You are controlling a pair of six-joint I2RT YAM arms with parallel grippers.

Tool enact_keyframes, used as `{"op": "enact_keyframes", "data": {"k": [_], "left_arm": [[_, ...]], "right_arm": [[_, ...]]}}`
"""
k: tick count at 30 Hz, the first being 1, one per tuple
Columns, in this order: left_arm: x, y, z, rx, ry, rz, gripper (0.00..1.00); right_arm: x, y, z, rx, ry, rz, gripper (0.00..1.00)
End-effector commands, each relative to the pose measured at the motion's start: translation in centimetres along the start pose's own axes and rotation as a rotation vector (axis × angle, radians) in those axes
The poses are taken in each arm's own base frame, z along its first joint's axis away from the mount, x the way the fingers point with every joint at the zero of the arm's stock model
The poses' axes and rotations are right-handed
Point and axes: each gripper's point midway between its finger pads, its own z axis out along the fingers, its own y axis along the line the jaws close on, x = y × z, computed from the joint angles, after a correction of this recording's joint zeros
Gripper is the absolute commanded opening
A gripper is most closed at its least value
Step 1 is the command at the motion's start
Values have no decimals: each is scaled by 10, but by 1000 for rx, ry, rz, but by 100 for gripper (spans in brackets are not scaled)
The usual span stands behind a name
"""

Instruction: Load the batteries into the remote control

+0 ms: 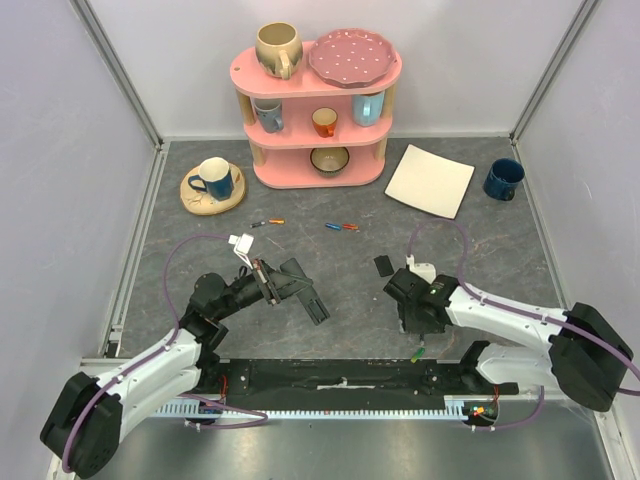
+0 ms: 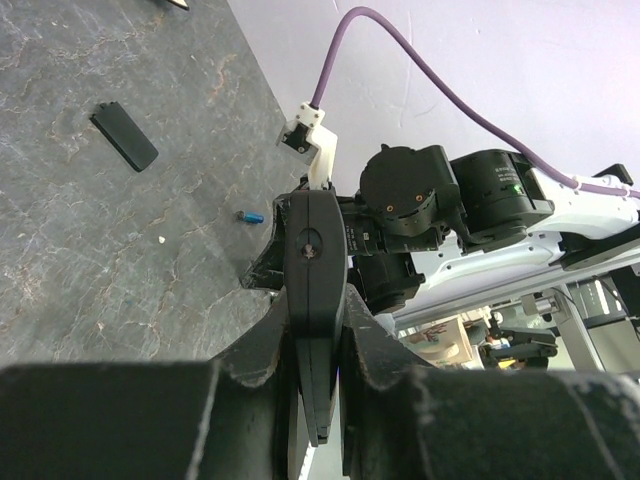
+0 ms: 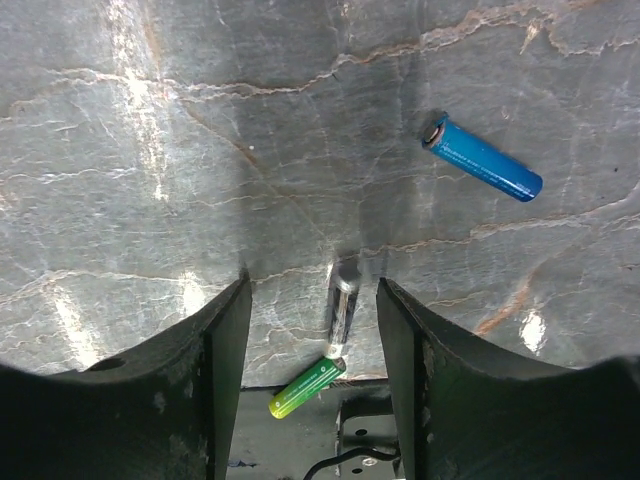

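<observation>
My left gripper (image 1: 275,280) is shut on the remote control (image 1: 308,297), a black bar held above the table. The left wrist view shows the remote control (image 2: 313,260) edge-on between the fingers. My right gripper (image 3: 315,285) points down at the table near its front edge, open. Between its fingers, nearer the right one, lies a blurred silvery battery (image 3: 342,305), touched by neither finger. A green battery (image 3: 307,387) lies at its near end, over the table's edge. A blue battery (image 3: 485,160) lies farther off. More batteries (image 1: 342,227) lie mid-table.
A small black cover (image 1: 384,266) lies beside the right arm. At the back stand a pink shelf (image 1: 318,140) with cups and a plate, a blue mug on a coaster (image 1: 212,180), a white square plate (image 1: 430,180) and a dark blue cup (image 1: 503,179).
</observation>
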Motion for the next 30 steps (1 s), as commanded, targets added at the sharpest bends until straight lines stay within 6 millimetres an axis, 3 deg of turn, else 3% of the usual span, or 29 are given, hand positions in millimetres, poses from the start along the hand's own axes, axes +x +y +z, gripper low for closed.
{"op": "enact_keyframes", "data": {"k": [1,12,30], "left_arm": [[-6,-18,1,69,-12,33,2],[-4,-18,-2,78,-16,29,2],[-2,-20,-7,83,-26,24,2]], "right_arm": [[3,12,0,-58,6,66,61],[8,13,-1,-90,13,87,56],[18,16,3,-125,30,94,31]]}}
